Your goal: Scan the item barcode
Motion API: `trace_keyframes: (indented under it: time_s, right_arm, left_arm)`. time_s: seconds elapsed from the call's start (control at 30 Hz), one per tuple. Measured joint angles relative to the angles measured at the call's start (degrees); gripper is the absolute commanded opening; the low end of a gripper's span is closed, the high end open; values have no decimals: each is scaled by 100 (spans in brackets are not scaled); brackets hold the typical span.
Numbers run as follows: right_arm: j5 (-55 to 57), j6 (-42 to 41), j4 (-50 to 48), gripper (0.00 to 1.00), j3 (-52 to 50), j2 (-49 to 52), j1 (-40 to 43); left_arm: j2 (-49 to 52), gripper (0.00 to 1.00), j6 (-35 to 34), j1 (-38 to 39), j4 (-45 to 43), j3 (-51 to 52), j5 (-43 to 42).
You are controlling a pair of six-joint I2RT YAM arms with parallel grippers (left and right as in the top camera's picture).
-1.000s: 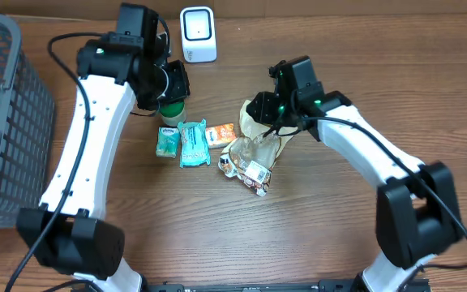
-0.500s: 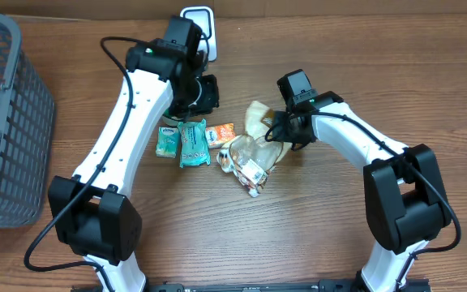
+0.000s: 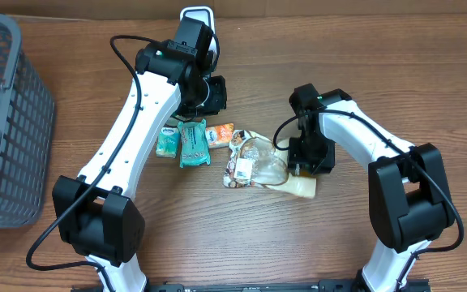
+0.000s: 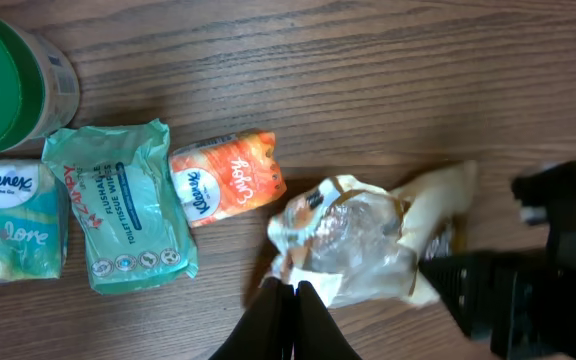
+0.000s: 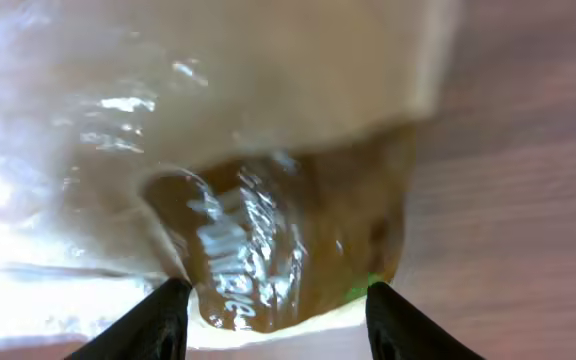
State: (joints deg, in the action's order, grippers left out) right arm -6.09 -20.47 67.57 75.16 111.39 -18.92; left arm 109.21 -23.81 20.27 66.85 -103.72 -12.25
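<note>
Shop checkout: scanner [image 3: 197,11], basket [image 3: 23,122]

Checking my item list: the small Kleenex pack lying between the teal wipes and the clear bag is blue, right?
No. The small Kleenex pack is orange, not blue; the left wrist view shows it lying between the teal wipes and the clear bag.

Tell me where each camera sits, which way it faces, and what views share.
Overhead: above the table, facing straight down; left arm and right arm show.
Left wrist: on the left arm, facing down at tissue packs and the clear bag; left gripper shut.
Right wrist: close above the clear bag; right gripper open.
Shared: all three see the clear bag.
</note>
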Motion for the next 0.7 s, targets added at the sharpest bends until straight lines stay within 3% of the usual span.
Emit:
trace_keyframes:
  time_s: [0.27,0.43,0.53,0.7]
  right_arm:
    - [-1506,925,387,68,229,0,-229]
    - [-1434,1296,289,69,1436,-74,190]
    - [-1381,1471,-118,69,1639,-170,723]
    - [-1340,1552,-457,69,1639,-166,857]
  left_arm:
    - [0,4,-201,0,131,0,11]
    - [46,5,-774,13,505,90,-63]
    - [70,4,-997,216,63,708,-433]
    - [153,4,-1305,728,-695,1853,-688]
